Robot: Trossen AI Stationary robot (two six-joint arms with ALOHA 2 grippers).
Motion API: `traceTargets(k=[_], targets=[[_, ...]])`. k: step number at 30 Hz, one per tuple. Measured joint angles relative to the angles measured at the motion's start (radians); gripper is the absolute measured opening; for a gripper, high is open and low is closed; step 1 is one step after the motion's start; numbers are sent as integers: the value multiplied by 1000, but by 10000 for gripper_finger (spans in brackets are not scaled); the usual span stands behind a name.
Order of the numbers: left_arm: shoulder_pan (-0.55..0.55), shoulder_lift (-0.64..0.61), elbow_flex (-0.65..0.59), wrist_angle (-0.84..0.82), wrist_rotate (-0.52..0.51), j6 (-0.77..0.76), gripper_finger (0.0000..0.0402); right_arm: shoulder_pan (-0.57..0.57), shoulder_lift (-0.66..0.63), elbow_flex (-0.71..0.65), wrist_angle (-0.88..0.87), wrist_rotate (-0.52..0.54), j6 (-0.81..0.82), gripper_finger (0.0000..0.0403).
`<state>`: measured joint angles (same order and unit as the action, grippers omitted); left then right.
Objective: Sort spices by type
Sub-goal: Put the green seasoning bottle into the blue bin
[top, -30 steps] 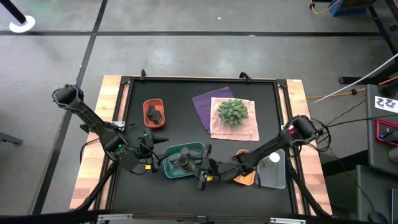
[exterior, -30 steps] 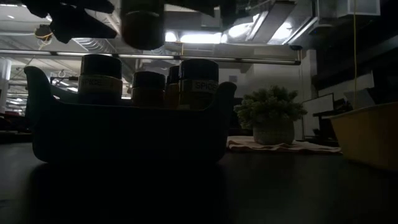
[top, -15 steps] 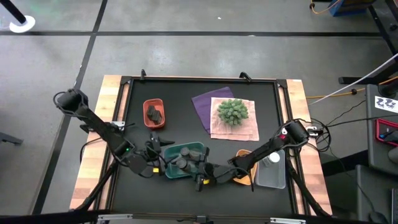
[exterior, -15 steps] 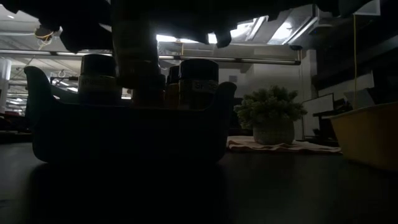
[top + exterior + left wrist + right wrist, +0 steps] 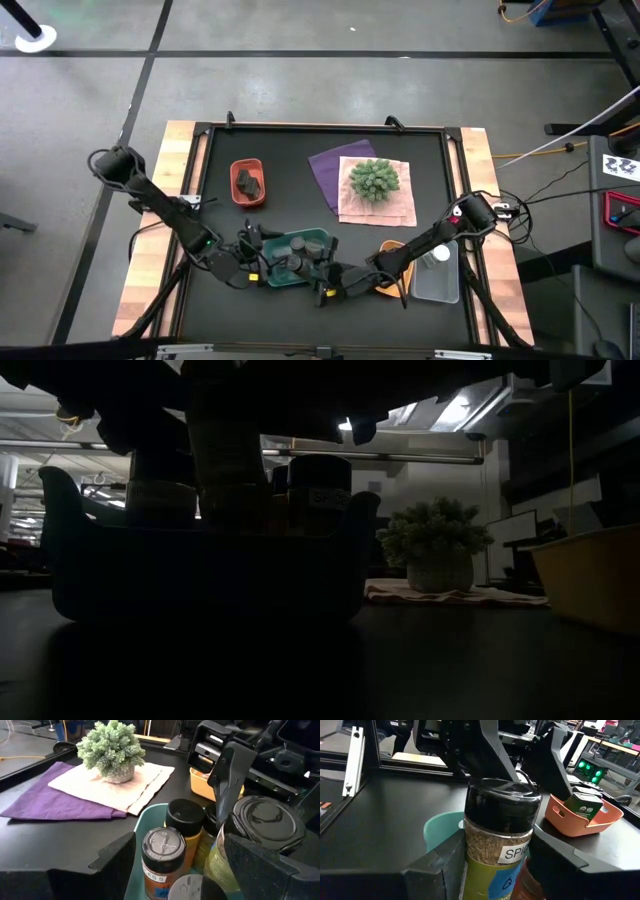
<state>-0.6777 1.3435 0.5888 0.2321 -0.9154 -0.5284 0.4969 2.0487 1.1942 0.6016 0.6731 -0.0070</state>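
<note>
Right hand point(image 5: 322, 277) clenched on black-capped spice jar point(image 5: 501, 836), lower centre of high view, over teal tray point(image 5: 300, 258). Left hand point(image 5: 256, 256) released, at tray's left end. Other jars point(image 5: 163, 857) inside tray.

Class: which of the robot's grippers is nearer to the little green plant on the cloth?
Right. The right gripper is at the teal tray's near edge, below the plant; the left gripper sits farther left.

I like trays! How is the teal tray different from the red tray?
The teal tray sits near the middle of the table between both grippers and holds upright spice jars; the red tray sits farther back on the left and holds small dark boxes. The teal tray looks bigger than the red one. Both rest on the black table.
</note>
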Motion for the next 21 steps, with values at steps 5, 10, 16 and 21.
traceTargets(k=[5,10,16,21], targets=[[0,22,0,2,0,-23,287,0,0,0,-4,1,1,200],[0,31,0,23,1,-22,287,-2,0,0,-5,2,1,200],[0,31,-1,24,-3,-14,287,-17,0,0,-10,-9,2,200],[-1,31,-2,32,-4,5,287,-41,0,-1,-29,-77,3,200]])
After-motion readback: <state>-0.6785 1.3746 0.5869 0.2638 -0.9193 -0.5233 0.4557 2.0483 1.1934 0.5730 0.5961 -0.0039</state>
